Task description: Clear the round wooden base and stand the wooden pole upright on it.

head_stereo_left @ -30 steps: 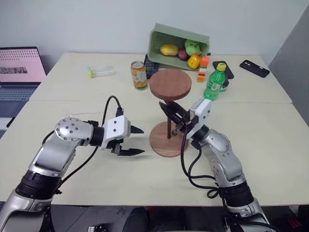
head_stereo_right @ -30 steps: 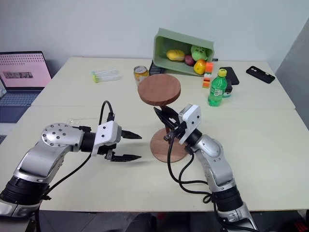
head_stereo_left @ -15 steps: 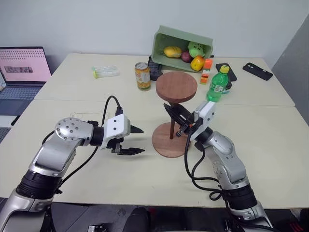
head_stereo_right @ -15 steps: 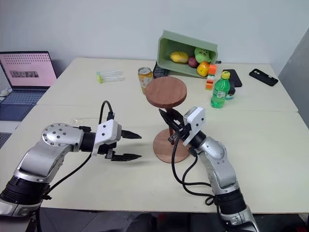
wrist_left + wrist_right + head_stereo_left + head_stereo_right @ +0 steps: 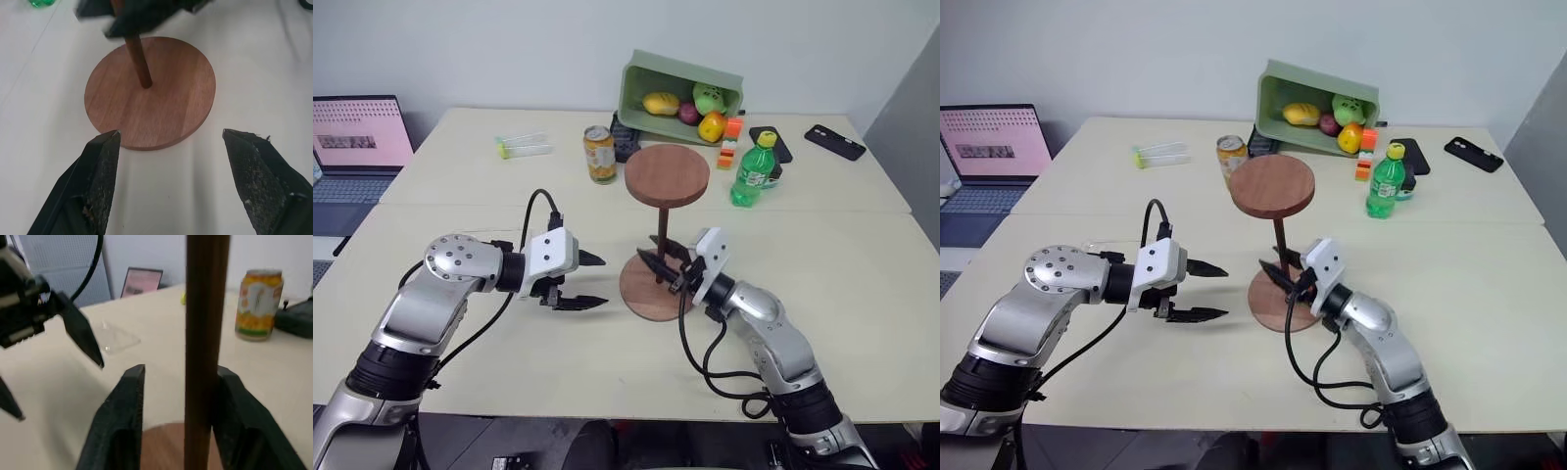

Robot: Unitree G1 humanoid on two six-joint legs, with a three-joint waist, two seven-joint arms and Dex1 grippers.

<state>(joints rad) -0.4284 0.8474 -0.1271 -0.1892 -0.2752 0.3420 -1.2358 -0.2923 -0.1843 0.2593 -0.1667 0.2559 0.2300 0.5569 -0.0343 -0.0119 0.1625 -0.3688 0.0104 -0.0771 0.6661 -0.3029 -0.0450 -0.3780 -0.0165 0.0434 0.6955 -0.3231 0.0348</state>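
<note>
Wooden pole (image 5: pixel 658 241) stands upright in the round wooden base (image 5: pixel 653 290), between the right gripper (image 5: pixel 667 270) jaws, parted and loose; left gripper (image 5: pixel 587 282) jaws gape empty beside.

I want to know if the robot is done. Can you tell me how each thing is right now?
wooden pole: upright, foot in the base's hole, disc on top.
round wooden base: flat on the table, nothing else on it.
right claw: open around the pole, low down.
left claw: open, empty, beside the base.
green bin: tipped on its side, fruit inside.
</note>
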